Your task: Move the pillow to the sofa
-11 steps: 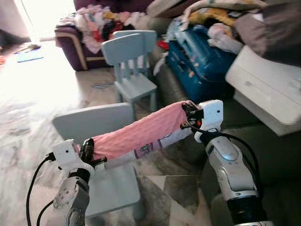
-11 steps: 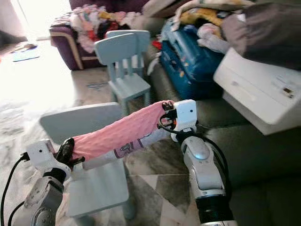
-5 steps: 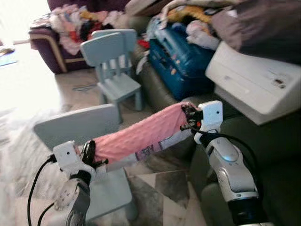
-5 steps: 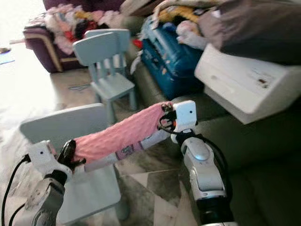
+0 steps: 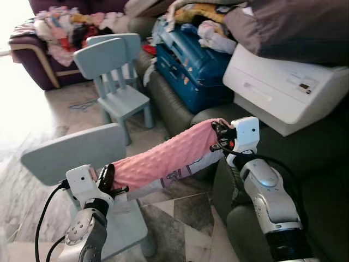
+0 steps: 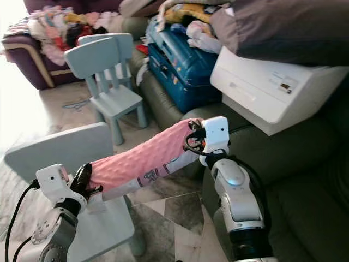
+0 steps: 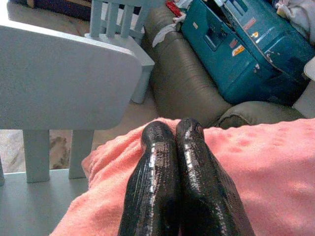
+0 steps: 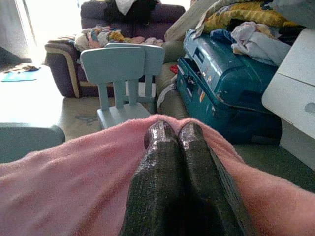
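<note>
Because the pink pillow (image 5: pixel 163 159) sags softly between the left gripper (image 5: pixel 106 179) at 8 o'clock and the right gripper (image 5: pixel 221 136) at 2 o'clock, both clamped on its ends, it looks light and limp, best held by both ends toward the sofa (image 5: pixel 180 106).

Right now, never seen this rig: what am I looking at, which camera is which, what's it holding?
A humanoid robot with two silver arms. The two wide pictures come from its head camera, looking down; the two close ones sit on the wrists, looking along the black fingers. The left end effector and right end effector are each shut on one end of a pink pillow, carried at a slant between them, its right end higher. Below stands a pale blue child's chair. At the robot's right is a green sofa loaded with a blue suitcase and a white appliance.
</note>
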Robot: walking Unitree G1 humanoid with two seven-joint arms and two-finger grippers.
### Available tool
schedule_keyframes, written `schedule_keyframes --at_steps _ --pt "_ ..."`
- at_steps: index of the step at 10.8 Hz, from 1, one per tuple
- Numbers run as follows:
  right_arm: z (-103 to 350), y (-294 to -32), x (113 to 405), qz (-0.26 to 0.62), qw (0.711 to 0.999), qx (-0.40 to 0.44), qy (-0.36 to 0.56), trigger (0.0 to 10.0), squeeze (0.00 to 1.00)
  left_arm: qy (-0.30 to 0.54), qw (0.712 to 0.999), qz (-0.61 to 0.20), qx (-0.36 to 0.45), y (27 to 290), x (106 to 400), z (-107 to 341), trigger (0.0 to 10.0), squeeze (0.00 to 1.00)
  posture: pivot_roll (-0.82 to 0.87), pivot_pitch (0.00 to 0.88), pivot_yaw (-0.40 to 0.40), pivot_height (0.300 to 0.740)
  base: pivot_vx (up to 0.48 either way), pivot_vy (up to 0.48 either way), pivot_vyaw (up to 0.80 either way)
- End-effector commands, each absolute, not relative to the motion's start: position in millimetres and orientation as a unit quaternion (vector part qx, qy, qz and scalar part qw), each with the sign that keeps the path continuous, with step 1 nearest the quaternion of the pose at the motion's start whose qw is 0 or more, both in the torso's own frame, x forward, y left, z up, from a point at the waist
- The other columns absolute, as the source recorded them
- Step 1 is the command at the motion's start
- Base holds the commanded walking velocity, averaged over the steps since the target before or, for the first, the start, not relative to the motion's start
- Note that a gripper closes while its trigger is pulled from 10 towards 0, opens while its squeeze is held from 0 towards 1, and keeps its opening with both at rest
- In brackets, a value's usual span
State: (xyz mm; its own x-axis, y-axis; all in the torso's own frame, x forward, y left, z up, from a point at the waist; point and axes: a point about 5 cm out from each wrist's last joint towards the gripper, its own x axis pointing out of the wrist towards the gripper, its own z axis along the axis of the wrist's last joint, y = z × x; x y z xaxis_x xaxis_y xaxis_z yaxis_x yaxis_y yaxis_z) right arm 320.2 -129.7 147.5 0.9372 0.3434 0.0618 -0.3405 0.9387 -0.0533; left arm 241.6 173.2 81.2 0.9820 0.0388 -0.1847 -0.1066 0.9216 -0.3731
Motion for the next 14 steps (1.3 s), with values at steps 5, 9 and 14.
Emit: schedule_keyframes --at_steps 5,9,14 --pt "160.2 -128.5 319.6 0.178 0.982 -0.024 -0.064 10.0 0.00 0.065 0.976 0.030 -0.206 172.9 244.4 91.4 10.0 0.00 -0.20 0.110 0.046 0.740 0.000 0.000 -0.16" --pt "160.8 -126.5 319.5 0.182 0.981 -0.022 -0.065 10.0 0.00 0.067 0.975 0.029 -0.210 172.7 244.2 92.0 10.0 0.00 -0.20 0.110 0.046 0.740 0.000 0.000 0.00" --pt "161.0 -124.7 320.0 0.185 0.980 -0.020 -0.067 10.0 0.00 0.066 0.974 0.022 -0.215 171.2 243.7 93.3 10.0 0.00 -0.19 0.111 0.049 0.740 0.000 0.000 0.00"
